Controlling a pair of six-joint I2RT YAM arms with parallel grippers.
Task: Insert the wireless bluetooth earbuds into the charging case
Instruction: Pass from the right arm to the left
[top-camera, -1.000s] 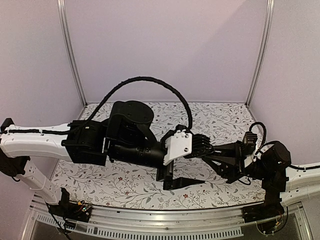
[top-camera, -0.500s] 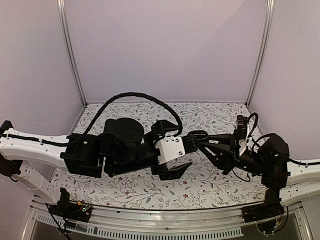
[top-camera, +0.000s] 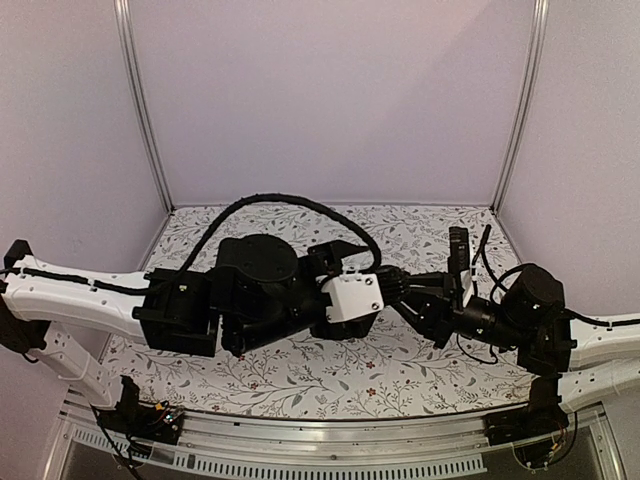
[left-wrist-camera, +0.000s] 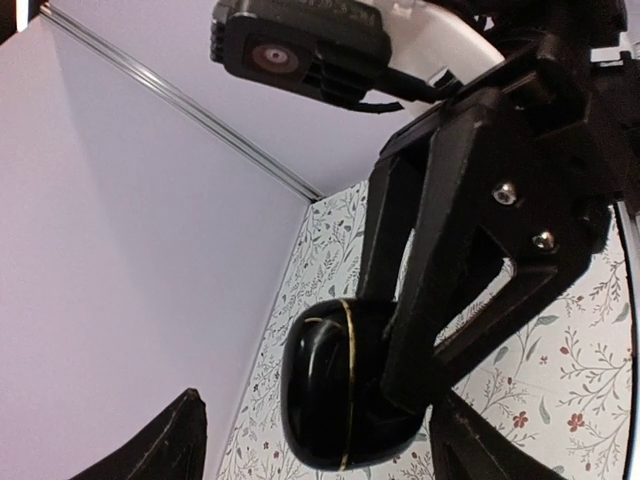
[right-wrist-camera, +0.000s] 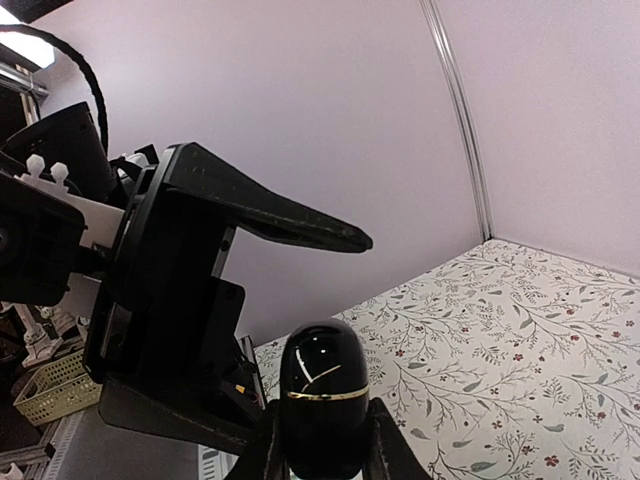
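left gripper (left-wrist-camera: 325, 445): spread wide, straddling the charging case (right-wrist-camera: 320, 365), contact unclear | charging case: closed, aloft over the floral surface (right-wrist-camera: 520, 330) | right gripper (right-wrist-camera: 325, 452): clenched on its base | earbuds: none visible | step: likely opening the charging case | next: pinch the free half past the gold seam (right-wrist-camera: 322, 396), hinge open.

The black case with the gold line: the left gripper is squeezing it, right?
No, the right gripper is squeezing the black case with the gold line; the right wrist view shows it in that grip. The left gripper is open, just near it.
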